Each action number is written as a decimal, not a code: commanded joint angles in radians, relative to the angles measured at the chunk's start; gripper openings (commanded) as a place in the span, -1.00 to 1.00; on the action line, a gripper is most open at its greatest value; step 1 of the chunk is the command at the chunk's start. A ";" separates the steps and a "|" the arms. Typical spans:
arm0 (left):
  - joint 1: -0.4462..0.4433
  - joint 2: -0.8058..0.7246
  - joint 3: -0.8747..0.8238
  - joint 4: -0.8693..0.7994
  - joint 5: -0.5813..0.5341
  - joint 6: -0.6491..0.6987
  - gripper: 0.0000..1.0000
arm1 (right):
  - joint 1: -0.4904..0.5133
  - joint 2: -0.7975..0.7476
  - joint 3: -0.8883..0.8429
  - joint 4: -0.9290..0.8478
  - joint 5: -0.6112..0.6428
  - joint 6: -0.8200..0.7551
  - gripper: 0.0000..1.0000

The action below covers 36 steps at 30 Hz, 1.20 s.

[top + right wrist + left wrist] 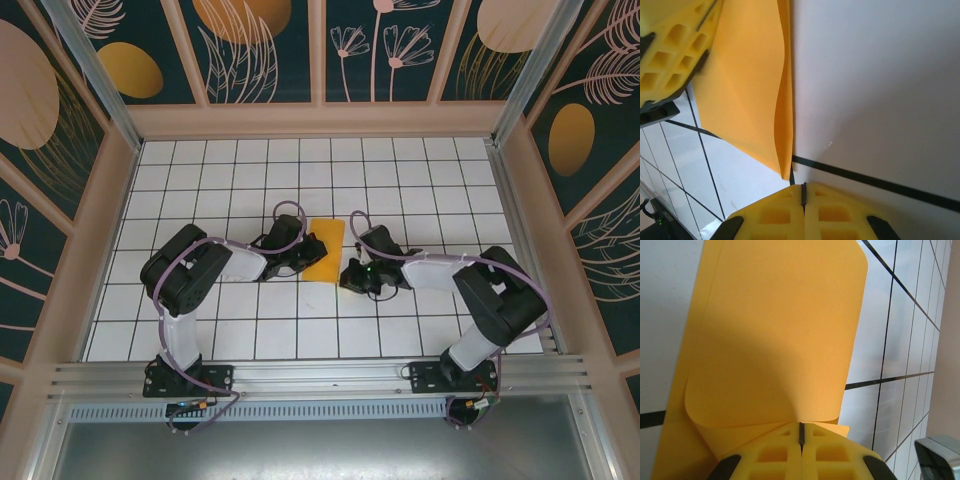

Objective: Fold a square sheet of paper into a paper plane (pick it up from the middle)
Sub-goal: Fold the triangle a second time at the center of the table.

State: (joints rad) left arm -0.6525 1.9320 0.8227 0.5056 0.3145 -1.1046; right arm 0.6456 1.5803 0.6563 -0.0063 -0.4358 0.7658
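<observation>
The square sheet of paper (328, 247) lies folded over on itself mid-table, an orange-yellow rectangle. In the left wrist view its upper layer (775, 330) curls back in a rounded fold. My left gripper (801, 432) is shut, its tips pushed into the middle of that fold while the lower layer runs under the fingers. From above, the left gripper (310, 257) sits at the paper's left edge. My right gripper (803, 192) is shut with nothing in it, on the table just short of the paper's near corner (784, 167). The left fingers (675, 45) rest over the paper. Seen from above, the right gripper (347, 276) is at the paper's lower right.
The white gridded table (300, 330) is boxed in by patterned walls (70, 200) on three sides. An aluminium rail (320, 375) runs along the near edge by the arm bases. A metal fitting (940, 455) shows at the lower right of the left wrist view.
</observation>
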 commanded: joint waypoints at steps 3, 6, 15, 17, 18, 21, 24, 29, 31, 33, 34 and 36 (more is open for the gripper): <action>0.002 0.053 -0.029 -0.059 -0.015 0.014 -0.98 | -0.004 -0.039 0.085 -0.004 -0.009 0.006 -0.88; 0.002 0.048 -0.028 -0.055 -0.013 0.016 -0.97 | -0.006 0.016 0.121 0.032 -0.027 0.016 -0.88; 0.002 0.028 -0.028 -0.028 0.010 0.021 -0.89 | -0.008 0.187 0.144 0.021 0.012 -0.001 -0.94; 0.002 0.013 -0.024 -0.022 0.019 0.029 -0.83 | -0.008 0.200 0.117 0.023 0.013 0.004 -0.98; 0.002 0.002 -0.017 -0.026 0.025 0.040 -0.79 | -0.008 0.202 0.103 0.027 0.012 0.004 -0.99; 0.001 -0.041 0.005 -0.041 0.036 0.065 -0.67 | -0.007 0.204 0.077 0.033 0.016 0.015 -1.00; 0.002 -0.087 0.026 -0.069 0.029 0.089 -0.60 | -0.006 0.208 0.071 0.042 0.012 0.017 -1.00; 0.001 -0.066 0.044 -0.058 0.069 0.099 -0.64 | -0.004 0.213 0.075 0.043 0.014 0.014 -1.00; 0.002 -0.041 0.043 -0.038 0.086 0.092 -0.66 | -0.003 0.217 0.076 0.043 0.015 0.012 -1.00; 0.002 -0.016 0.053 -0.067 0.070 0.097 -0.69 | -0.004 0.220 0.076 0.038 0.018 0.013 -1.00; 0.001 -0.007 0.056 -0.088 0.054 0.099 -0.71 | -0.004 0.221 0.074 0.036 0.021 0.012 -1.00; 0.004 0.007 0.050 -0.104 0.023 0.101 -0.74 | -0.001 0.225 0.074 0.024 0.031 0.010 -1.00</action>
State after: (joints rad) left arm -0.6525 1.9045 0.8608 0.4545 0.3614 -1.0275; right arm 0.6350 1.7523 0.7696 0.1070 -0.4572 0.7689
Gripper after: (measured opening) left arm 0.133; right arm 0.068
